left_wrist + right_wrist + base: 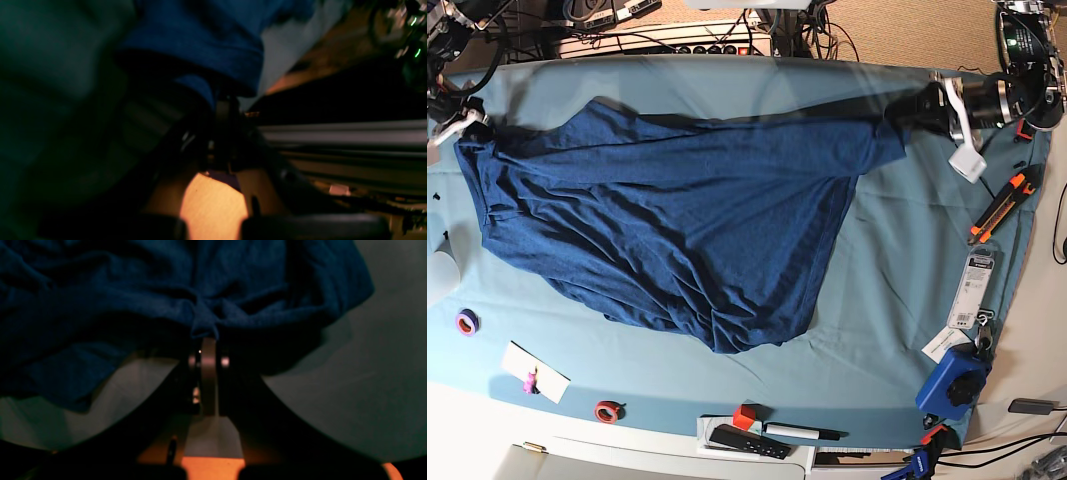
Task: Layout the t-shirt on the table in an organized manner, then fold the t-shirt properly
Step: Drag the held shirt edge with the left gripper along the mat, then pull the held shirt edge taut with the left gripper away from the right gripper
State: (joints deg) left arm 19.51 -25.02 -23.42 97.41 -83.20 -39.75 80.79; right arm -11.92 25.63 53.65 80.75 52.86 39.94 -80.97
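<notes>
Stretching one t-shirt (677,210) over the table (877,300), two grippers, left (224,100) and right (208,340), each pinch its fabric.

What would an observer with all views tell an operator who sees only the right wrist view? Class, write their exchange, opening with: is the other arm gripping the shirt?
Observer: Yes, the left gripper is shut on an edge of the t-shirt.
Operator: Is it flat?
Observer: No; it stretches from there to the right gripper along the far side of the table, its near part wrinkled.
Operator: Anything nearby?
Observer: An orange utility knife lies apart, on the left gripper's side.
</notes>
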